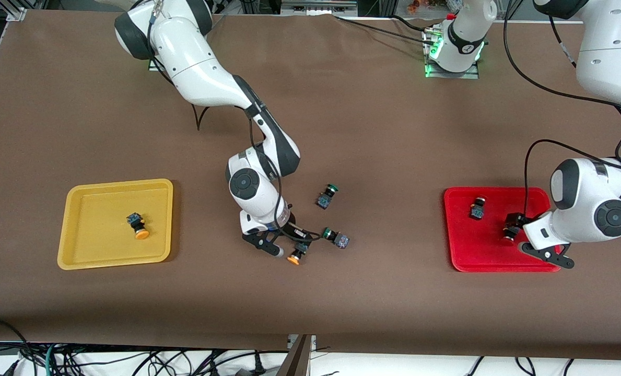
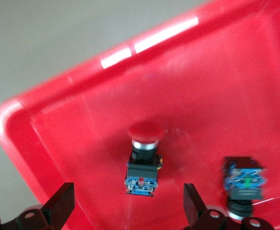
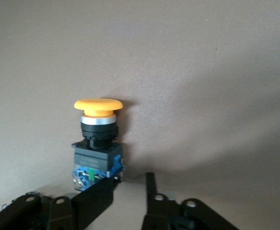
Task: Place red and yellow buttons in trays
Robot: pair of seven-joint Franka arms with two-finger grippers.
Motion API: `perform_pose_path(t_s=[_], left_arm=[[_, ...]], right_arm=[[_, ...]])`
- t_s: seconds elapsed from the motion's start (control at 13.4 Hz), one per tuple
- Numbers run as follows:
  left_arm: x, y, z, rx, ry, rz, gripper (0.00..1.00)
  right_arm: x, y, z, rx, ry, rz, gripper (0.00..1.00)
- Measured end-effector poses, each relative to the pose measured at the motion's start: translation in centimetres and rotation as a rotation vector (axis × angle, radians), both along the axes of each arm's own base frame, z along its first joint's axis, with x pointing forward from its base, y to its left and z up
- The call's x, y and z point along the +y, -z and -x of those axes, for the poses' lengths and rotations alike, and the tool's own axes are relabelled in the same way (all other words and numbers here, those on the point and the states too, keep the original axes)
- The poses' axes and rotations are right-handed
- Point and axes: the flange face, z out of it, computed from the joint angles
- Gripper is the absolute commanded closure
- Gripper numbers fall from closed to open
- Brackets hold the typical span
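Down on the brown table (image 1: 373,130), the right gripper (image 1: 288,249), fingers partly spread, misses the orange-yellow-capped plastic push-button switch (image 3: 97,141), probably light and rigid, so pinch its blocky dark body; the left gripper (image 2: 125,206) is spread wide over the shallow red plastic tray (image 2: 216,62).

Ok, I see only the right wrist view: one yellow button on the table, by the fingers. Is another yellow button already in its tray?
Observer: Yes, a second yellow button lies in the yellow tray.
Operator: And the red ones?
Observer: Both are in the red tray: one red button lies alone, the other red button is under the open left gripper.
Operator: Is anything close to the loose yellow button at the right gripper?
Observer: A green button lies beside it, toward the left arm's end.
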Motion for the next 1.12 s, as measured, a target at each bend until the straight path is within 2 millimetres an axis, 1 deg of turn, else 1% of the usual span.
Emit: perform_pose_path(t_s=[0.07, 0.15, 0.22, 0.37, 0.52, 0.6, 0.67, 0.75, 0.82, 0.9, 0.97, 1.05, 1.12], left_arm=[[-0.7, -3.3, -0.5, -0.038, 0.005, 0.0, 0.0], [-1.1, -7.0, -0.6, -0.066, -0.001, 0.003, 0.0], [-1.3, -10.8, -0.4, -0.083, -0.015, 0.011, 0.0], [-1.3, -17.7, 0.9, -0.082, -0.045, 0.024, 0.0], [-1.3, -23.5, 2.4, -0.056, -0.073, 0.047, 0.0], [-1.4, -25.7, 3.2, -0.027, -0.085, 0.063, 0.0], [-1.6, -27.6, 3.9, -0.02, -0.099, 0.074, 0.0], [-2.2, -29.4, 4.6, -0.027, -0.133, 0.078, 0.0], [-3.5, -31.0, 5.8, -0.034, -0.203, 0.081, 0.0], [-5.1, -32.3, 7.3, -0.038, -0.291, 0.081, 0.0], [-6.6, -33.1, 9.0, -0.043, -0.352, 0.075, 0.0], [-7.5, -33.5, 10.7, -0.065, -0.383, 0.068, 0.0], [-7.7, -33.5, 12.1, -0.101, -0.396, 0.067, 0.0]], right_arm=[[0.0, -0.1, 0.0, 0.0, 0.004, -0.002, 0.37], [0.1, -0.2, 0.0, -0.004, 0.005, -0.004, 0.37], [0.2, -0.5, -0.1, -0.013, 0.006, -0.01, 0.37], [0.6, -1.4, -0.4, -0.034, 0.007, -0.025, 0.37], [1.0, -2.2, -0.5, -0.044, 0.018, -0.04, 0.34], [1.3, -2.9, -0.6, -0.051, 0.03, -0.055, 0.34], [1.8, -3.8, -0.7, -0.064, 0.035, -0.071, 0.34], [2.2, -4.6, -0.8, -0.091, 0.037, -0.09, 0.34], [2.4, -4.9, -1.0, -0.122, 0.041, -0.108, 0.34], [2.6, -4.3, -0.9, -0.147, 0.044, -0.119, 0.33], [3.0, -3.0, -0.6, -0.165, 0.044, -0.124, 0.32], [3.2, -1.5, -0.2, -0.176, 0.04, -0.121, 0.31], [3.3, -0.5, 0.0, -0.183, 0.031, -0.115, 0.31]])
